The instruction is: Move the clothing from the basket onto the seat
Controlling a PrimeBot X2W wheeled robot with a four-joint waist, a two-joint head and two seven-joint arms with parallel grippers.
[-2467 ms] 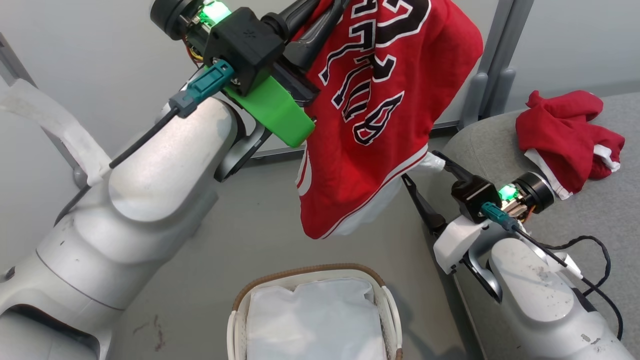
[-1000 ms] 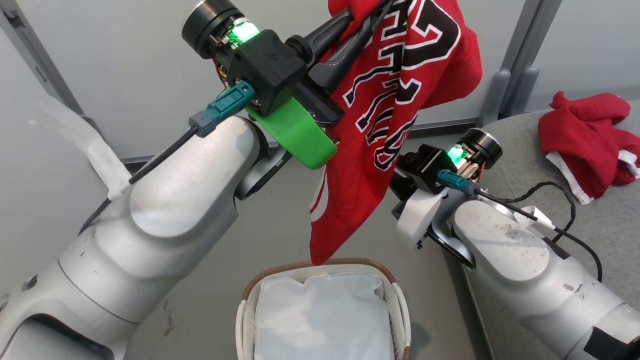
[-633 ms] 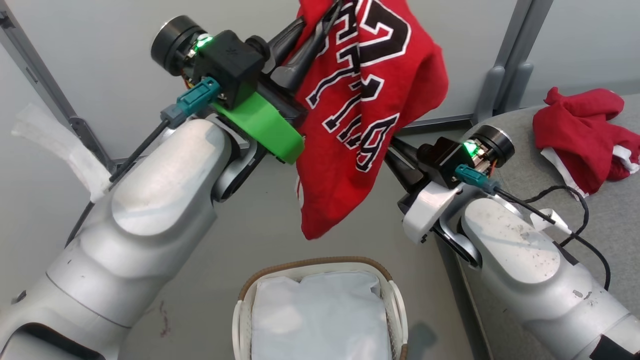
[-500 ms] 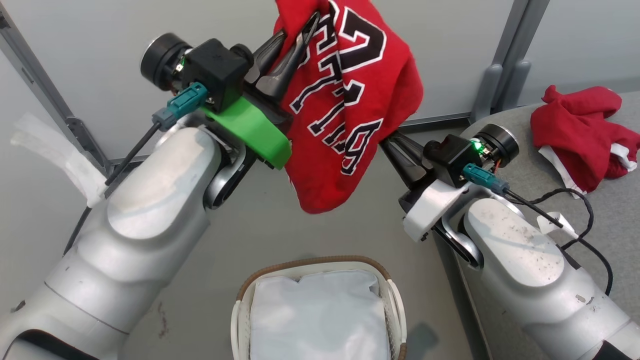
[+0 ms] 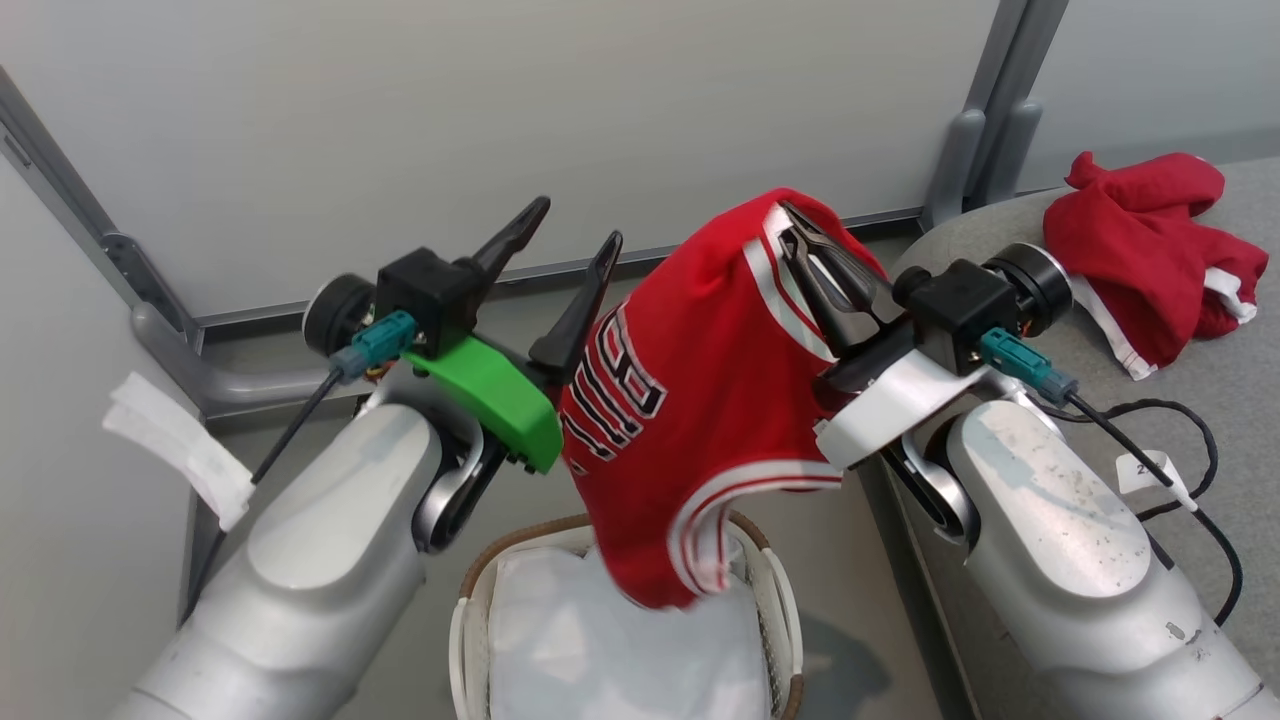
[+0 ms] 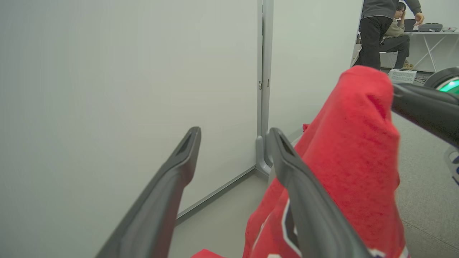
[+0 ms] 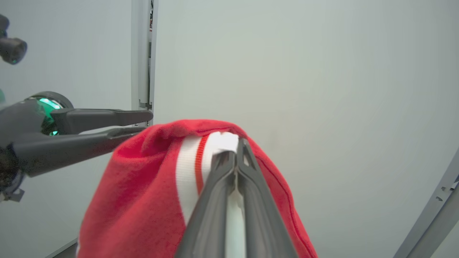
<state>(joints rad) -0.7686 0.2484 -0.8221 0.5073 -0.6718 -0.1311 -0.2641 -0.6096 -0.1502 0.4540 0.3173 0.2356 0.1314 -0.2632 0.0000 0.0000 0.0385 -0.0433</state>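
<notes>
L fingers (image 5: 585,295) opened, jersey (image 5: 690,400) now hangs from R fingers (image 5: 825,275).

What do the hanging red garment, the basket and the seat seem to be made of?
The hanging red garment looks like soft, matte knit fabric: it drapes in folds and its surface is slightly fuzzy. The basket seems glossy white plastic with holes; its brown rim looks woven, fibre unclear. The seat appears to be matte grey woven upholstery, finely textured.
</notes>
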